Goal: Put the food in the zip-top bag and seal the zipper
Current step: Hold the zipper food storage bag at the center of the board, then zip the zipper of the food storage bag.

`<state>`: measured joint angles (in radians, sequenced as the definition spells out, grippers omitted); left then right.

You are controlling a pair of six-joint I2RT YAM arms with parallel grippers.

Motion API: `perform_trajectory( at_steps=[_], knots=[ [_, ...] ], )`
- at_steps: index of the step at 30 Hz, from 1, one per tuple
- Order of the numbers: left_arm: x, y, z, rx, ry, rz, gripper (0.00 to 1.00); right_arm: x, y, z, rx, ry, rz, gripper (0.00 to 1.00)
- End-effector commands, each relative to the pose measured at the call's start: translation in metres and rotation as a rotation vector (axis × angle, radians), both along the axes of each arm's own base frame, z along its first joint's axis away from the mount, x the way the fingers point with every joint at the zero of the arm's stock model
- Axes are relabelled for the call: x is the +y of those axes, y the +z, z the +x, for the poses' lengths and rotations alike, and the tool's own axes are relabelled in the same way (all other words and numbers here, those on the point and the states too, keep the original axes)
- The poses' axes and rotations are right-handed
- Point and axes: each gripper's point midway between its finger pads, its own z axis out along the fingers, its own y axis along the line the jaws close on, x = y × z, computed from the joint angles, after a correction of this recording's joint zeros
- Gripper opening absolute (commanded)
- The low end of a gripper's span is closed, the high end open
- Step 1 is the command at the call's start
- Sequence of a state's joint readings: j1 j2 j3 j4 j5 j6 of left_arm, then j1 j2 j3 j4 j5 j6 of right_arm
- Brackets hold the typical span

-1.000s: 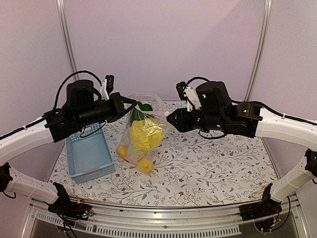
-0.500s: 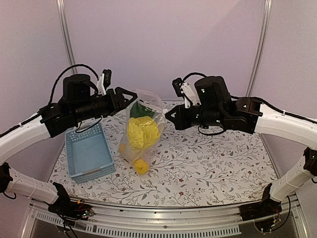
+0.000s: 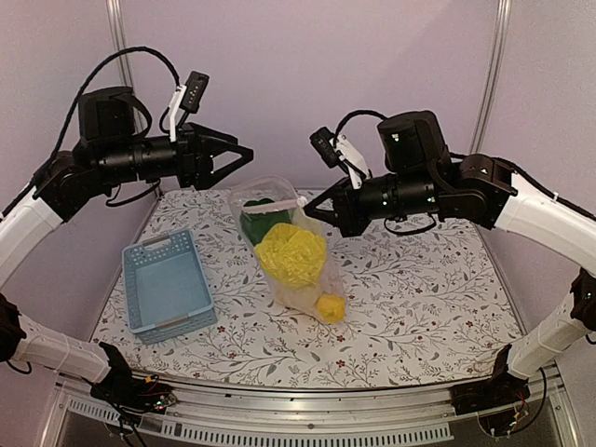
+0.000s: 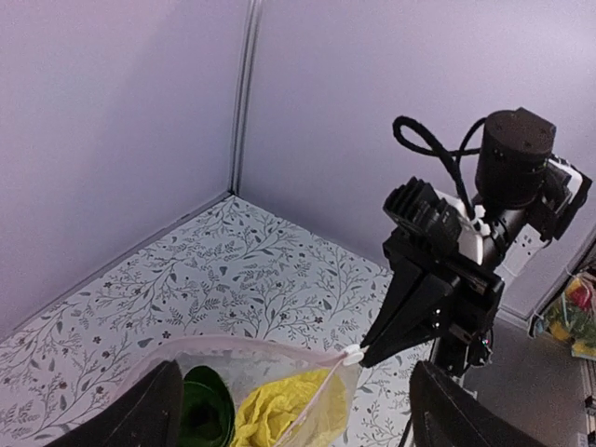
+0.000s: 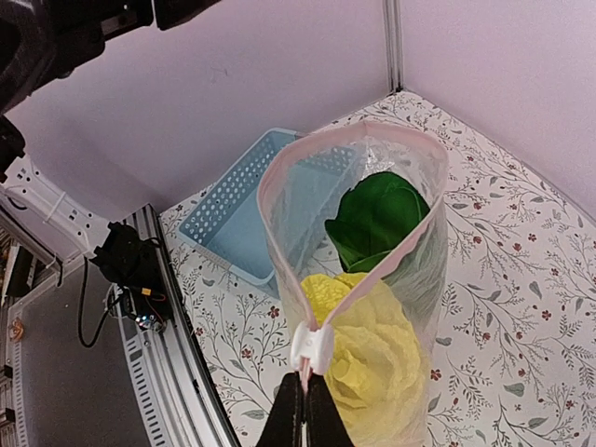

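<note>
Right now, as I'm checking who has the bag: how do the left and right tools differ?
The left tool is open; the right tool is shut. The left tool holds nothing and stands clear of the zip-top bag; the right tool pinches its mouth edge by the white slider. Both are raised above the table.

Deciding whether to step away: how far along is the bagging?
Done: bok choy, napa cabbage and a yellow fruit sit inside the zip-top bag. In hand: the right end effector pinches its rim by the white slider; the left end effector is open, off the bag. Left: the mouth gapes, so sealing.
</note>
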<state>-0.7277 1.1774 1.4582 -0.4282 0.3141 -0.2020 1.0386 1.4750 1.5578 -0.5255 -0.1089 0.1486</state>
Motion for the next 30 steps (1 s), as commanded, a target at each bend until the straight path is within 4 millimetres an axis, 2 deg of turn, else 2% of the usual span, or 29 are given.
perform_trajectory(
  at_steps=[1, 5, 9, 16, 21, 26, 30],
  knots=[
    [-0.023, -0.018, -0.027, -0.047, -0.262, 0.096, 0.84, -0.004, 0.042, -0.018, -0.082, 0.119, 0.049, 0.00],
    [-0.035, -0.014, -0.039, -0.050, -0.383, 0.088, 0.84, -0.008, 0.054, -0.031, -0.097, 0.176, 0.070, 0.00],
    [-0.049, -0.021, -0.044, -0.066, -0.444, 0.106, 0.84, -0.016, 0.060, -0.039, -0.109, 0.202, 0.077, 0.00],
    [-0.084, -0.046, -0.062, -0.037, -0.578, 0.145, 0.73, -0.014, 0.048, -0.048, -0.061, 0.243, 0.066, 0.00],
    [-0.097, -0.060, -0.066, -0.025, -0.610, 0.171, 0.72, -0.012, 0.038, -0.049, -0.031, 0.249, 0.051, 0.00],
    [-0.102, -0.070, -0.070, 0.008, -0.637, 0.187, 0.59, -0.011, 0.034, -0.048, -0.018, 0.247, 0.042, 0.00],
    [-0.105, -0.070, -0.070, 0.011, -0.643, 0.184, 0.48, -0.008, 0.031, -0.048, -0.007, 0.248, 0.041, 0.00]
  ],
)
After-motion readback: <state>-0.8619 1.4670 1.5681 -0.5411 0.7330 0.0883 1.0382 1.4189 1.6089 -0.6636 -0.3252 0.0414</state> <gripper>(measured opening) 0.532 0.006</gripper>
